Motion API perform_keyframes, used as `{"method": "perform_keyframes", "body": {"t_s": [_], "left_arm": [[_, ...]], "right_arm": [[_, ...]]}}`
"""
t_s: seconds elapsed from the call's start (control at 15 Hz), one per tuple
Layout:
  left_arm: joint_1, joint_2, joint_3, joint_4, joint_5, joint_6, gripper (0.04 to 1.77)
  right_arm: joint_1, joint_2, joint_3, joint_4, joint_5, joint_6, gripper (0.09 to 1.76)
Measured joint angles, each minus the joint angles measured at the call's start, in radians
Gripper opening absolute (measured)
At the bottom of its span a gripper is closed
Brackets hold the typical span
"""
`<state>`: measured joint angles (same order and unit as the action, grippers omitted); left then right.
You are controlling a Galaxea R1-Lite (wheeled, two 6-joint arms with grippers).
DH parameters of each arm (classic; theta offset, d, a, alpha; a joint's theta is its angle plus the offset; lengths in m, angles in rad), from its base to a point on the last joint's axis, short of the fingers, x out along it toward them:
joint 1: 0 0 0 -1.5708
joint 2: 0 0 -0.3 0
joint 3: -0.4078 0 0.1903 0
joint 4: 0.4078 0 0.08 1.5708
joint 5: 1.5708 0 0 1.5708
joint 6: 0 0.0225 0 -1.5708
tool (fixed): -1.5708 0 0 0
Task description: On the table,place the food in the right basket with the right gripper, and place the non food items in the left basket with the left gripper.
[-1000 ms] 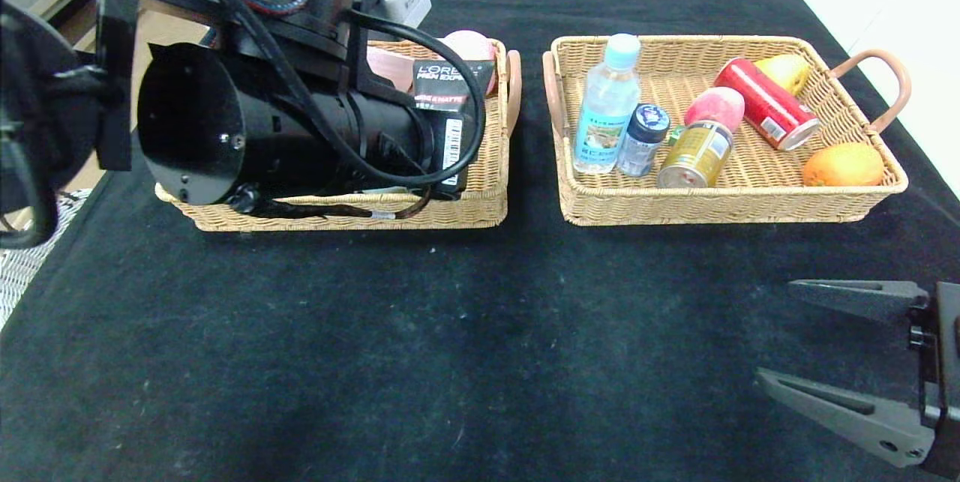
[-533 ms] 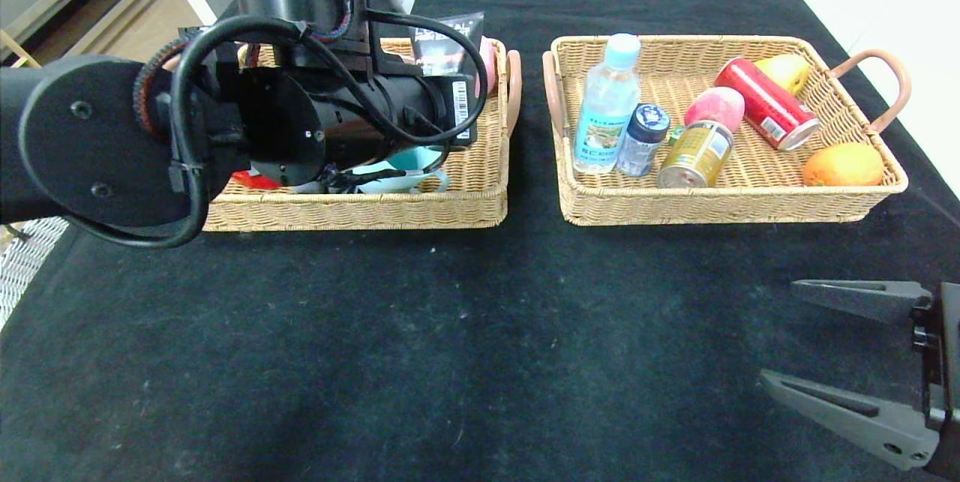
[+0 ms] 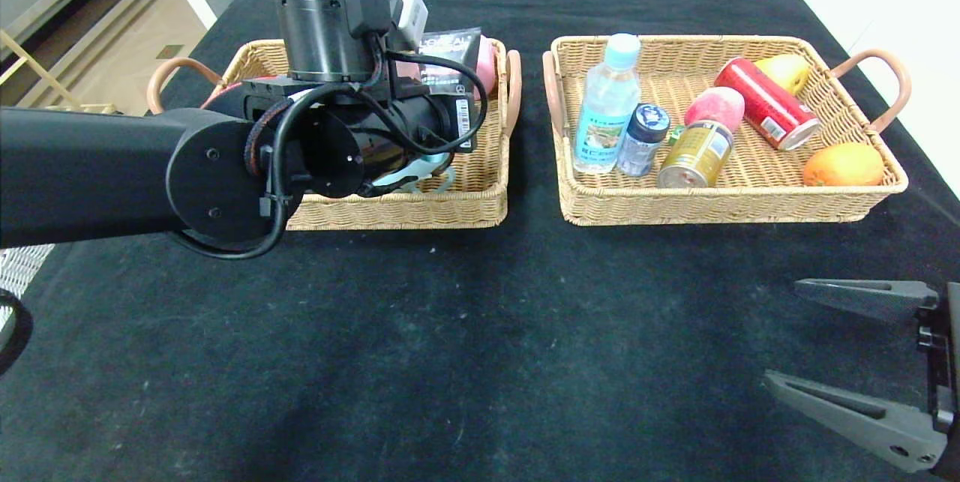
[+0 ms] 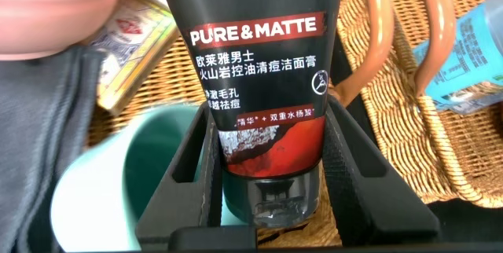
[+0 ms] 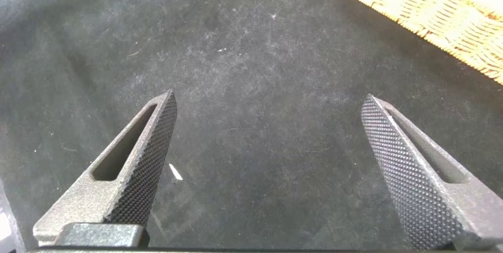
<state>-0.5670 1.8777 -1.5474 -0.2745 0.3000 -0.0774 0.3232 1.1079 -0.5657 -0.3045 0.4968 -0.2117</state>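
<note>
Left wrist view gives me the clearest read: my left tool [image 4: 271, 178] is clamped on the black tube [image 4: 259, 72] near its cap end, both fingers [image 4: 357, 182] pressed against its sides. Below it I see a teal cup [image 4: 102, 190], a grey towel [image 4: 39, 127] and a pink bowl [image 4: 55, 5], so I judge the tube hangs over the left basket [image 3: 465, 205], at about 11 o'clock on the counter [image 3: 480, 354].

Head view shows the left arm stretched across that basket, hiding most of what lies inside. The right basket [image 3: 720, 205], at about 1 o'clock, holds the bottle [image 3: 606, 103], jar [image 3: 643, 139] and can [image 3: 696, 156] among fruit. My right tool [image 3: 847, 358] waits at 4 o'clock, fingers spread wide over bare cloth.

To finish well, I would lower the tube until it sits just above the contents, aim for a spot beside the cup rather than on its rim, then release and lift straight up so the fingers do not snag the wicker.
</note>
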Motion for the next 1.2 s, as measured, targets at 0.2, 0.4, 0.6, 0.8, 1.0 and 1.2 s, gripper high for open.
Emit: {"method": "perform_keyframes", "body": {"t_s": [0.2,0.4,0.6,0.8,1.0,1.2], "left_arm": [[0.001,0.008,0.004,-0.013,-0.010,0.015,0.80],[-0.001,0.010,0.004,-0.013,-0.010,0.018,0.89],[-0.003,0.010,0.004,-0.011,-0.011,0.022,1.15],[-0.003,0.005,0.008,-0.002,-0.010,0.023,1.33],[-0.013,-0.014,0.030,0.003,-0.002,0.026,1.45],[-0.034,-0.054,0.083,0.004,0.002,0.044,1.53]], "right_arm": [[0.000,0.000,0.000,0.000,0.000,0.000,1.71],[0.000,0.000,0.000,0.000,0.000,0.000,1.71],[0.000,0.000,0.000,0.000,0.000,0.000,1.71],[0.000,0.000,0.001,0.000,0.000,0.000,1.71],[0.000,0.000,0.001,0.000,0.000,0.000,1.71],[0.001,0.000,0.003,0.000,0.000,-0.001,1.71]]}}
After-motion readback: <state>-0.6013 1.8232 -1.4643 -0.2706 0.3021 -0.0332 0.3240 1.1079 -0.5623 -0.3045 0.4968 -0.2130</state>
